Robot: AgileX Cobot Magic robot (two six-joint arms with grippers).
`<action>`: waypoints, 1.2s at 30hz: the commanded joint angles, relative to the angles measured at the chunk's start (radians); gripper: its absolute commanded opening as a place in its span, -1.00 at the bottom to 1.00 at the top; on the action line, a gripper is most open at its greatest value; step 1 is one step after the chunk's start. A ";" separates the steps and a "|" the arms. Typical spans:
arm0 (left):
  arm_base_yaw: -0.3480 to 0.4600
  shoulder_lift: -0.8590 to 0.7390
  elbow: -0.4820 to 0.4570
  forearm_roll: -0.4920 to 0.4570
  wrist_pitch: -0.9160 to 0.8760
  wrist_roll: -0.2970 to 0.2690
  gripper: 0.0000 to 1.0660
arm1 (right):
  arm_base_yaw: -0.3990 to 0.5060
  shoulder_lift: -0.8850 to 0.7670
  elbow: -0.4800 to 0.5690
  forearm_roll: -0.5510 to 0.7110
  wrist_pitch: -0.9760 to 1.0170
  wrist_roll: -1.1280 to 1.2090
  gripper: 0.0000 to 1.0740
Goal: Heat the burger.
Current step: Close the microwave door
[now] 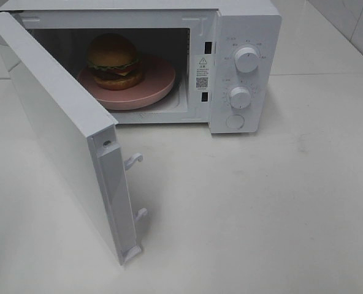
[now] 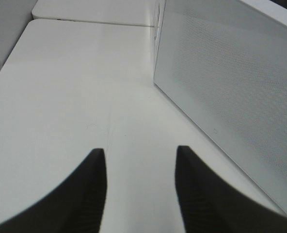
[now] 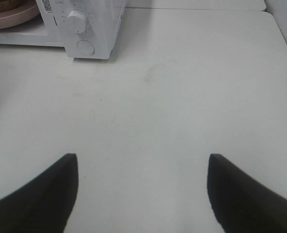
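Left gripper (image 2: 140, 158): two dark fingers stand apart with nothing between them, high over the white table (image 2: 61, 97), just beside the outer face of the microwave door (image 2: 231, 87).
Right gripper (image 3: 142, 160): fingers spread wide and empty, above bare table, well apart from the microwave (image 1: 246, 24).
Door: swung wide open, latch hooks showing on its free edge.
Burger (image 1: 114, 60): inside the cavity, upright on a round pink plate (image 1: 160, 82).
Step, as judged: shutting the door.
Doing it well: push on the outer face near the free edge, follow the hinge's arc, and finish firmly so the latches catch; a control knob (image 1: 239, 97) comes after.
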 commanded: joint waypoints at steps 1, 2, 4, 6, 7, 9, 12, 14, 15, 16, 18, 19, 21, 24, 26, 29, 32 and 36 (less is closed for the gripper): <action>-0.005 0.062 -0.008 -0.003 -0.058 -0.006 -0.73 | -0.007 -0.026 0.001 0.003 -0.002 0.002 0.35; -0.005 0.106 -0.007 -0.012 -0.094 0.000 -0.98 | -0.007 -0.026 0.001 0.003 -0.002 0.002 0.35; -0.005 0.142 0.005 -0.016 -0.145 0.009 -1.00 | -0.007 -0.026 0.001 0.003 -0.002 0.002 0.35; -0.005 0.159 0.017 -0.020 -0.181 0.021 -1.00 | -0.007 -0.026 0.001 0.003 -0.002 0.002 0.35; -0.005 0.185 0.044 -0.034 -0.255 0.046 -1.00 | -0.007 -0.026 0.001 0.003 -0.002 0.002 0.35; -0.005 0.197 0.060 -0.045 -0.298 0.057 -1.00 | -0.007 -0.026 0.001 0.003 -0.002 0.002 0.35; -0.005 0.229 0.115 -0.093 -0.439 0.085 -1.00 | -0.007 -0.026 0.001 0.003 -0.002 0.002 0.35; -0.005 0.253 0.164 -0.151 -0.595 0.107 -1.00 | -0.007 -0.026 0.001 0.003 -0.002 0.002 0.35; -0.005 0.253 0.164 -0.151 -0.595 0.107 -1.00 | -0.007 -0.026 0.001 0.003 -0.002 0.002 0.35; -0.005 0.276 0.208 -0.177 -0.709 0.131 -1.00 | -0.007 -0.026 0.001 0.003 -0.002 0.002 0.35; -0.005 0.286 0.229 -0.181 -0.752 0.136 -1.00 | -0.007 -0.026 0.001 0.003 -0.002 0.002 0.35; -0.005 0.315 0.263 -0.181 -0.835 0.134 -1.00 | -0.007 -0.026 0.001 0.003 -0.002 0.002 0.35; -0.005 0.331 0.279 -0.180 -0.877 0.134 -1.00 | -0.007 -0.026 0.001 0.003 -0.002 0.002 0.35; -0.005 0.382 0.312 -0.180 -0.980 0.133 -1.00 | -0.007 -0.026 0.001 0.003 -0.002 0.002 0.35; -0.005 0.422 0.321 -0.175 -1.040 0.129 -1.00 | -0.007 -0.026 0.001 0.003 -0.002 0.002 0.35; -0.005 0.502 0.323 -0.147 -1.117 0.127 -1.00 | -0.007 -0.026 0.001 0.003 -0.002 0.002 0.35; -0.005 0.611 0.323 -0.085 -1.214 0.109 -1.00 | -0.007 -0.026 0.001 0.003 -0.002 0.002 0.35; -0.005 0.715 0.323 0.058 -1.307 -0.020 -1.00 | -0.007 -0.026 0.001 0.003 -0.002 0.002 0.35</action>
